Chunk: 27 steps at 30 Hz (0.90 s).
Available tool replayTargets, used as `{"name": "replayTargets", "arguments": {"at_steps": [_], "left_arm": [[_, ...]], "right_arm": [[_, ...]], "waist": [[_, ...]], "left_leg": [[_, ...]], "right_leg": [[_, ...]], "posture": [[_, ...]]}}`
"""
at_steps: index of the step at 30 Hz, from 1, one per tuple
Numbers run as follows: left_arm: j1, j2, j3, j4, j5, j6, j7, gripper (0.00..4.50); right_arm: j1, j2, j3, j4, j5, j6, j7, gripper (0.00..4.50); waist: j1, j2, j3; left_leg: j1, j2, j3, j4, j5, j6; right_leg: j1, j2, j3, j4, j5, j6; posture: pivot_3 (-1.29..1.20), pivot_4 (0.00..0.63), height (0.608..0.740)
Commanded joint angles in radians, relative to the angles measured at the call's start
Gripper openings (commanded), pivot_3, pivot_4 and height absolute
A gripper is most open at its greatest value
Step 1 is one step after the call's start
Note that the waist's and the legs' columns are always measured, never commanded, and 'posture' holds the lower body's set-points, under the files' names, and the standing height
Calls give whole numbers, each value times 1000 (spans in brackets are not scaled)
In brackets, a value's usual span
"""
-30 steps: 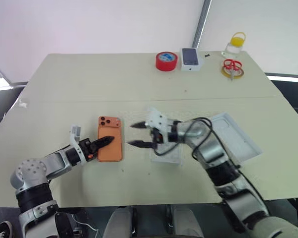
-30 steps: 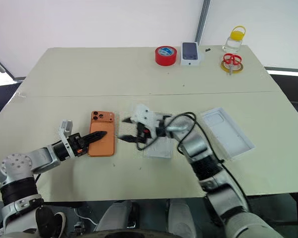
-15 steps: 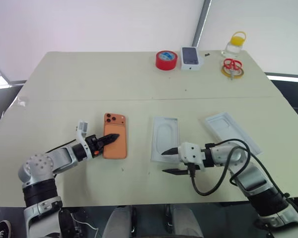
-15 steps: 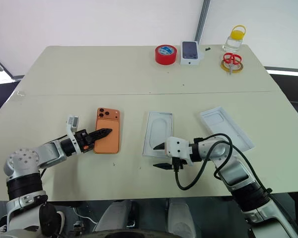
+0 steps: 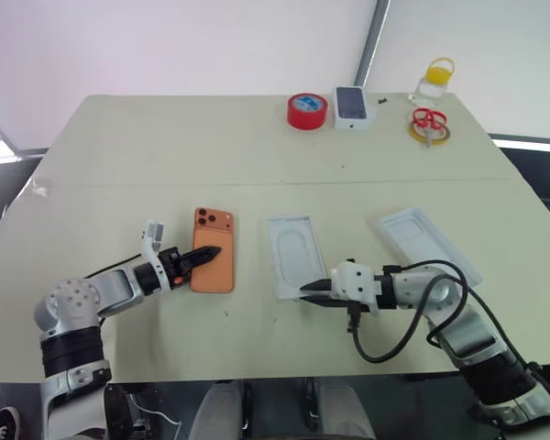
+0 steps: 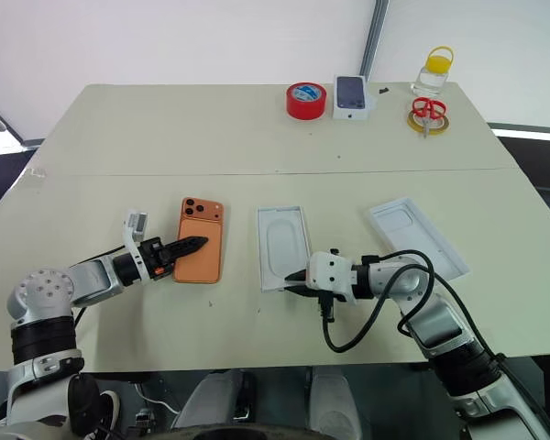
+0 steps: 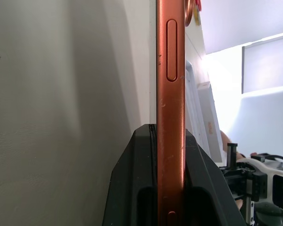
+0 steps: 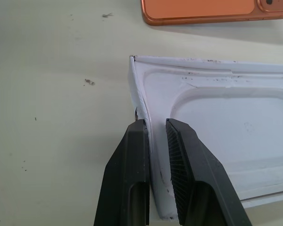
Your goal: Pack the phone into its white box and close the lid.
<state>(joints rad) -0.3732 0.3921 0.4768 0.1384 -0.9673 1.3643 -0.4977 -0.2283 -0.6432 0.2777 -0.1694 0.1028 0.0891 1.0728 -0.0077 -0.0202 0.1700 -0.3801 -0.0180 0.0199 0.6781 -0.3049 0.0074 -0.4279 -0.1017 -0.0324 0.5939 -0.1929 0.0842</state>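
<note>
- The phone (image 5: 222, 275) I'm working with is orange with rounded corners. It lies back up, with a cluster of dark lenses at its far left corner.
- It sits on the near left part of the table (image 5: 165, 165). My left gripper (image 5: 213, 252) is clamped on its left edge; the left wrist view shows the orange side rail pinched between the two black fingers.
- The white box (image 5: 273, 261) is a shallow tray with a thin raised rim. It lies just right of the phone without touching it, and from here its floor looks white with an oval outline pressed into it.
- My right gripper (image 5: 307, 292) has its fingers squeezed together on the box's rim wall at the near corner, one finger inside and one outside.
- The lid (image 5: 428, 246), white with raised edges, lies open side up and angled, well to the right of the box.
- My count is one phone, one box and one lid. Along the far edge there is one red tape roll (image 5: 307, 112), one small box printed with a dark phone (image 5: 353, 107), one clear jar with a yellow cap (image 5: 434, 82) and one pair of red scissors (image 5: 428, 121) resting on a yellow ring.
- The table is pale cream, with a seam running across its middle.
- Behind it is a plain white wall with a slanted grey pole (image 5: 371, 41).
</note>
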Motion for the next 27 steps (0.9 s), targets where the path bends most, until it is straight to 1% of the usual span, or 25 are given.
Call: {"name": "replayTargets", "arguments": {"at_steps": [1,6,9,13,17,20,21,23,25,27], "left_arm": [[-6,13,3,-7,-15,-9,-15,0],[-12,11,9,-6,-19,-12,-11,0],[-42,5,38,9,-42,0,4,0],[-100,-14,86,27,-87,25,43,0],[-124,-28,87,13,-108,44,70,0],[-133,-36,76,13,-107,38,84,0],[-135,-40,78,16,-109,37,87,0],[-137,-43,76,18,-106,34,90,0],[-140,-45,71,23,-106,39,89,0],[-144,-53,61,29,-102,37,87,0]], "right_arm": [[-7,4,-6,-17,10,-1,-3,566],[-35,30,12,8,-24,-14,-37,566],[-89,86,60,59,-104,-3,-98,566],[-154,170,99,110,-162,80,-168,566],[-187,213,122,132,-182,120,-186,566],[-200,233,130,120,-172,188,-178,566],[-199,233,129,116,-166,199,-173,852],[-191,241,117,93,-139,222,-167,1560],[-186,232,120,63,-132,220,-156,2478],[-189,223,116,52,-131,223,-155,2478]], "waist": [[0,0,0],[0,0,0],[-1,0,0],[-3,-1,1],[-3,-1,1],[-6,-1,1],[-6,-1,1],[-5,-1,1],[-5,-1,1],[-5,-1,1]], "left_leg": [[0,0,0,0,0,0],[0,0,0,0,0,0],[0,0,0,0,0,0],[-3,0,0,0,0,0],[-5,0,-1,1,1,-1],[-5,-1,-1,1,1,-1],[-5,0,-1,1,1,-1],[-5,0,-1,1,1,-1],[-5,0,-1,1,1,-1],[-6,0,-1,1,1,-1]], "right_leg": [[0,0,0,0,0,0],[0,0,0,0,0,0],[-1,0,0,0,0,0],[-3,0,0,1,0,0],[-5,0,0,1,2,3],[-5,0,0,1,2,2],[-5,0,0,1,2,2],[-5,1,0,1,2,2],[-5,1,0,1,2,2],[-5,1,0,1,2,2]], "posture": [[0,150,740],[0,150,740],[0,150,740],[0,150,740],[0,150,740],[0,150,740],[0,150,740],[0,150,740],[0,150,740],[0,150,740]]}}
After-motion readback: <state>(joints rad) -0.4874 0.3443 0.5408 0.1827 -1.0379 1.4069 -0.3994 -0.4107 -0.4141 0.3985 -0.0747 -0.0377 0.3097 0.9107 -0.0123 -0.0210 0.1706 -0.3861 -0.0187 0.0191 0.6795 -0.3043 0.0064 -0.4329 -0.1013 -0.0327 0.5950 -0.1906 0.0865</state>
